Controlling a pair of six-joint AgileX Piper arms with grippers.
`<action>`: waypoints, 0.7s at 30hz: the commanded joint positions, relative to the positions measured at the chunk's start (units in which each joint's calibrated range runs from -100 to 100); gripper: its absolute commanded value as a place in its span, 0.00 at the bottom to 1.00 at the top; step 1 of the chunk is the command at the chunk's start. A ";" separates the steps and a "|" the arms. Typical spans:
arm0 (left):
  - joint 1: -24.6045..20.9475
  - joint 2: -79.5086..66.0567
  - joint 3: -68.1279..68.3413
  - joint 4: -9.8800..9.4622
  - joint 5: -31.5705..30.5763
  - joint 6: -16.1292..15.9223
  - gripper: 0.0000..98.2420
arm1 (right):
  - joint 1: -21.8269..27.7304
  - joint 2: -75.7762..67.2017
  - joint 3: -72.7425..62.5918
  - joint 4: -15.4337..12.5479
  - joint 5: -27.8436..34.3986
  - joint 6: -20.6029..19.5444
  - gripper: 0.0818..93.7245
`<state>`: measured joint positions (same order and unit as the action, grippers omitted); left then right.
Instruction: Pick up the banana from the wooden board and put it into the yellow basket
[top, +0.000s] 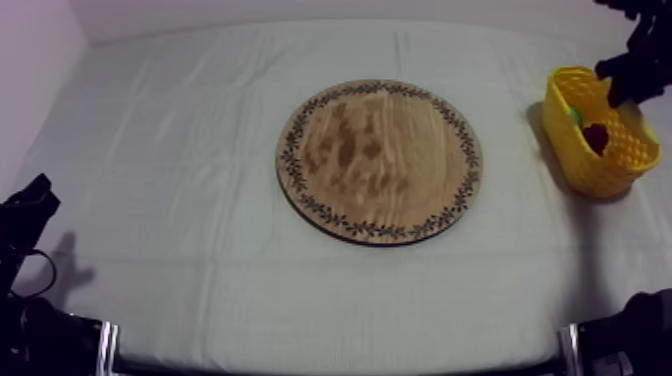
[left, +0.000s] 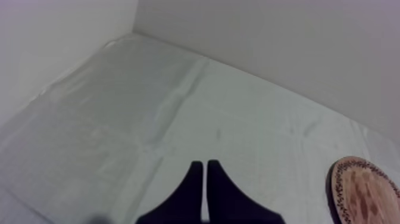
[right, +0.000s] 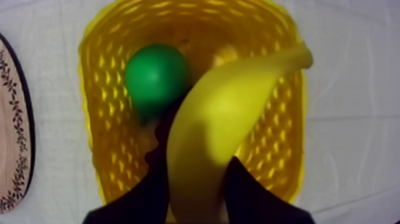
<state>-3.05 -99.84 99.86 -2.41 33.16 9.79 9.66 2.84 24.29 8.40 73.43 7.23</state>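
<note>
A grey-white cloth (top: 160, 200), creased along its folds, spread from the near edge to a pale wall (top: 300, 12) at the far side. At the far right, a green fruit (right: 156, 72) and a small red fruit (top: 597, 136) lay inside the yellow basket (top: 590, 172).

Robot lab or test cell, not a home. Counter (top: 150, 200) draped whole in plain, creased grey-white cloth. Bare white walls (left: 268, 47) stand close behind and beside it. Black arms (top: 640, 335) at both near corners. Props look staged: patterned board (top: 380, 160) ahead-right of left tool (left: 205, 164), yellow basket (top: 600, 165) below right tool (right: 199, 184), which grips a toy banana (right: 238, 101).
</note>
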 joint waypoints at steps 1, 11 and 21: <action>-0.02 0.02 0.03 -0.01 -0.01 0.00 0.00 | 0.08 2.99 0.40 0.01 -1.71 -0.63 0.29; -0.02 0.02 0.03 -0.01 -0.01 0.00 0.00 | -0.04 10.52 1.61 0.47 -7.40 -1.69 0.47; -0.02 0.02 0.03 -0.01 -0.01 0.00 0.00 | -1.19 8.85 3.11 0.96 -7.56 -2.97 0.83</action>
<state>-3.05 -99.84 99.86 -2.41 33.16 9.79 8.46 12.02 27.36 9.51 65.89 4.31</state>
